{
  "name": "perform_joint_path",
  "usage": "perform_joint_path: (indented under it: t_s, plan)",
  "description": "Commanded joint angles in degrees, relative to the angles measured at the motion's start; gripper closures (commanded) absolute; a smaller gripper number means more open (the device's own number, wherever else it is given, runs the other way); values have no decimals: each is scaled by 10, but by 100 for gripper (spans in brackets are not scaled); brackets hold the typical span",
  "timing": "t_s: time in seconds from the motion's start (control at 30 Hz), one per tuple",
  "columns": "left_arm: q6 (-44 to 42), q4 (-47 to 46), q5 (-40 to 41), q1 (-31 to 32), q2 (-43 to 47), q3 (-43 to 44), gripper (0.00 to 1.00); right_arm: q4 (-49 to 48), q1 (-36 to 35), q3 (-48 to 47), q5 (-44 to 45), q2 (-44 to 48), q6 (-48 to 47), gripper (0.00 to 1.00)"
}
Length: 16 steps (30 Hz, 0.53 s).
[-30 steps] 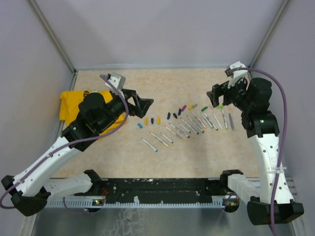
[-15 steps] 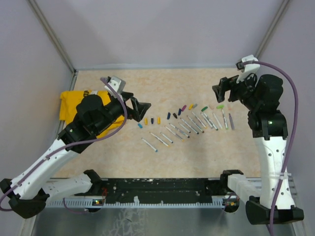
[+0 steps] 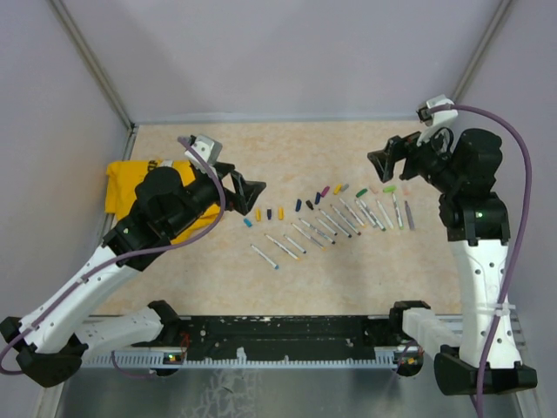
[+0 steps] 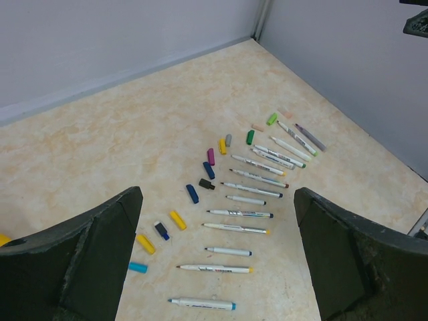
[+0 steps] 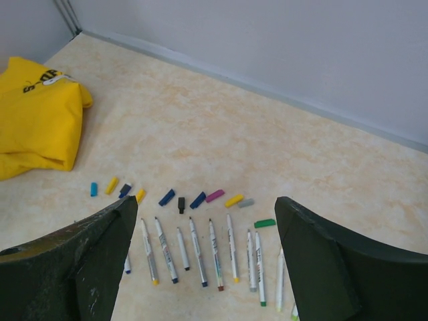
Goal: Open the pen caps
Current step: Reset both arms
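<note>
Beige worktop: pen caps lie loose in an arc just beyond the row of pens, apart from the barrels. I judge them light, stiff and slick; pinch across the sides. Left hand and right hand hover spread wide, holding nothing. I cannot tell if the far-right pens are capped; too small.

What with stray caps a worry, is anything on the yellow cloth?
Dark lettering shows on the yellow cloth; the pen caps lie clear of it. The right wrist view cuts off its far side, and overhead the left arm covers part.
</note>
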<state>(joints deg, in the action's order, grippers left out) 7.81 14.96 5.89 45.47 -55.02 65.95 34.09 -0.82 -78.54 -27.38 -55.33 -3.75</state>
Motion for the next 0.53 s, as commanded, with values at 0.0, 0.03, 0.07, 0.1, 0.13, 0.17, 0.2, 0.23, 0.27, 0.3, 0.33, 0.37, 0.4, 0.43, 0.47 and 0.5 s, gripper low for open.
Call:
perform_joint_path:
  t_s: [0.0, 0.03, 0.07, 0.1, 0.13, 0.17, 0.2, 0.23, 0.27, 0.3, 0.33, 0.37, 0.4, 0.43, 0.47, 0.5]
  plan:
    - [-12, -23, 13, -3, 2, 2, 0, -21, 3, -31, -16, -5, 12, 16]
    - [-13, -23, 15, -3, 1, 3, 0, -21, 3, -31, -20, -5, 11, 16]
    - [-13, -23, 16, -4, 1, 3, 0, -20, 3, -32, -21, -6, 10, 16]
    - [-14, -24, 19, -4, 1, 2, 0, -20, 3, -32, -20, -6, 8, 16]
    - [-16, -24, 20, -4, 2, 1, 0, -19, 3, -33, -17, -6, 7, 16]
    - [-16, -25, 21, -5, 2, 0, 0, -18, 3, -33, -14, -5, 5, 16]
    - [-18, -24, 22, -5, 2, 0, 0, -16, 3, -32, -11, -5, 2, 16]
    - [-18, -23, 23, -6, 1, -2, 0, -16, 3, -31, -8, -4, 1, 15]
    - [-19, -23, 23, -6, 1, -2, 0, -16, 3, -31, -5, -4, 0, 15]
    - [-20, -23, 24, -6, 0, -2, 0, -15, 3, -30, -3, -4, -3, 15]
    - [-20, -24, 24, -6, 0, -2, 0, -15, 3, -30, -3, -4, -6, 15]
    - [-20, -25, 24, -8, 0, -3, 0, -15, 3, -30, -1, -5, -8, 15]
    - [-21, -26, 24, -7, 0, -5, 0, -15, 3, -29, 1, -5, -10, 15]
    - [-22, -26, 24, -7, 0, -6, 0, -16, 3, -29, 4, -5, -10, 15]
    - [-22, -27, 24, -7, 0, -7, 0, -17, 3, -29, 7, -6, -10, 15]
    - [-22, -29, 24, -9, 0, -9, 0, -19, 3, -28, 8, -6, -13, 15]
